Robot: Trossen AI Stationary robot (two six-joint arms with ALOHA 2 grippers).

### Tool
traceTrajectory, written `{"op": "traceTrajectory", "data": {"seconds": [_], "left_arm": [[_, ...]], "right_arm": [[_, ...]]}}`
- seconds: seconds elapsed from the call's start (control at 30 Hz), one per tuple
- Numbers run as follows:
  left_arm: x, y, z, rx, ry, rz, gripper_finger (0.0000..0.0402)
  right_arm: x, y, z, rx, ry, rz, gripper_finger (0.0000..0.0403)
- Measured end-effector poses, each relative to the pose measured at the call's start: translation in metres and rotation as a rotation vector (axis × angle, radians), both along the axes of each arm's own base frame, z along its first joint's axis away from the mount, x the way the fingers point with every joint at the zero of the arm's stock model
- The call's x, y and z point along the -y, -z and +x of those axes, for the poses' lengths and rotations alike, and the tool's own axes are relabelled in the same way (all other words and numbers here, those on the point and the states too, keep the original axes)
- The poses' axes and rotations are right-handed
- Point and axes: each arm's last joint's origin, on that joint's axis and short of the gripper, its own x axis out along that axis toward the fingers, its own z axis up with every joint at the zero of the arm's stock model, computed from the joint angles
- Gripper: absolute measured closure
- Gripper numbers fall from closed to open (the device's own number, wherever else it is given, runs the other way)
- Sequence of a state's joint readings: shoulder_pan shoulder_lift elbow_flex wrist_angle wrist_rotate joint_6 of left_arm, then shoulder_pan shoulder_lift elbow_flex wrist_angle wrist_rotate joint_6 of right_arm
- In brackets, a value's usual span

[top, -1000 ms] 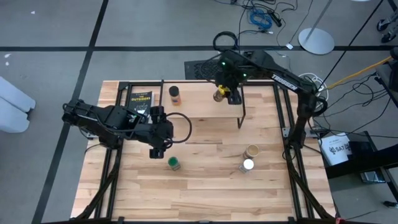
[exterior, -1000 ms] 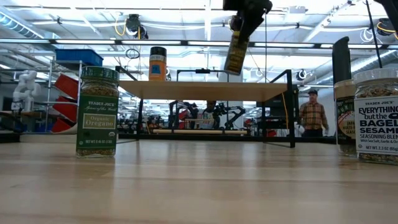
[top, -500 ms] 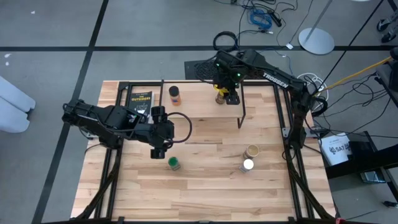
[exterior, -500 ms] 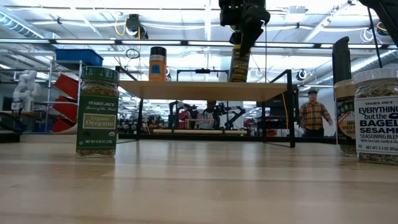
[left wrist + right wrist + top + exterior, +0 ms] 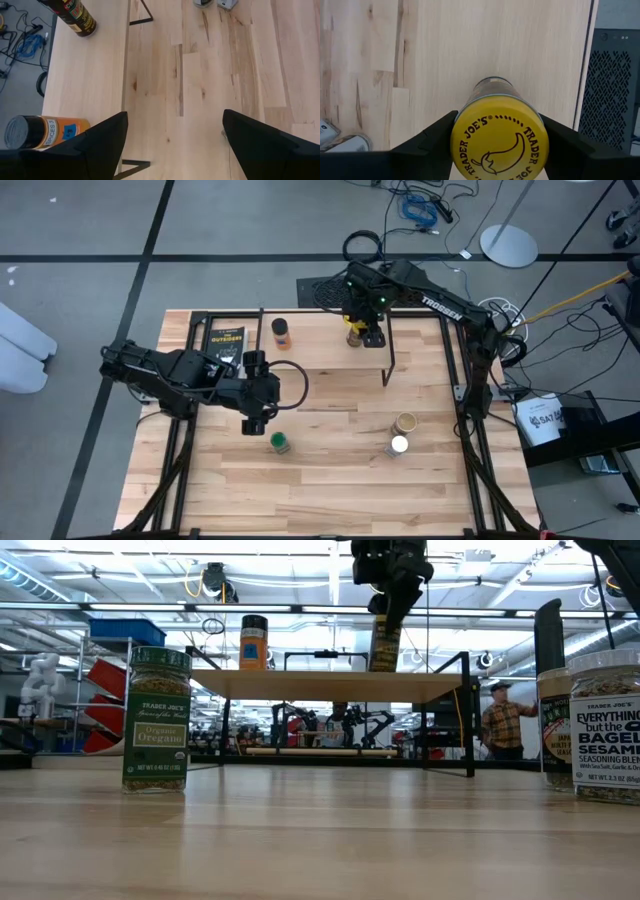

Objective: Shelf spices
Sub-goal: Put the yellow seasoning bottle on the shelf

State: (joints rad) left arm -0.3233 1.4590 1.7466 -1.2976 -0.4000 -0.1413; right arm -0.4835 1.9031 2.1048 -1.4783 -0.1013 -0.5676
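The shelf point(image 5: 330, 685) is a light plank on black rod legs near the table's far edge. My right gripper point(image 5: 499, 142) is over it, shut on the yellow-lidded jar point(image 5: 384, 645), which stands on the plank. The dark-lidded orange jar point(image 5: 282, 332) stands on the plank's left part. On the table stand the green-lidded jar point(image 5: 280, 443), the tan-lidded jar point(image 5: 405, 423) and the white-lidded jar point(image 5: 399, 445). My left gripper point(image 5: 252, 423) is open, hovering just left of and beyond the green-lidded jar and touching nothing. My right gripper pinches the jar's yellow lid point(image 5: 470, 131) between its two fingers point(image 5: 427, 145), one on either side of the rim. It comes from above, pointing down. The jar hangs nearly upright below the fingers with its base point(image 5: 382, 668) on the shelf plank.
A flat black book point(image 5: 227, 340) lies at the table's far left corner. The plank is bare between the two jars on it. A person point(image 5: 503, 722) stands in the room beyond the table. The table's near half holds only the three jars.
My right gripper has come down toward the shelf, still shut on the yellow-lidded jar. The jar, which hung tilted and clear above the plank, now stands nearly upright with its base on the plank.
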Motion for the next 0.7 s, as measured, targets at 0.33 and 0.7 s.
{"op": "traceTrajectory", "data": {"seconds": [0.33, 0.7], "left_arm": [[0.0000, 0.0000, 0.0000, 0.000, 0.000, 0.000, 0.0065], [0.0000, 0.0000, 0.0000, 0.000, 0.000, 0.000, 0.0065]], "right_arm": [[0.0013, 0.0015, 0.0009, -0.003, -0.004, -0.003, 0.0170], [0.0013, 0.0011, 0.0008, -0.001, -0.009, -0.007, 0.0145]]}}
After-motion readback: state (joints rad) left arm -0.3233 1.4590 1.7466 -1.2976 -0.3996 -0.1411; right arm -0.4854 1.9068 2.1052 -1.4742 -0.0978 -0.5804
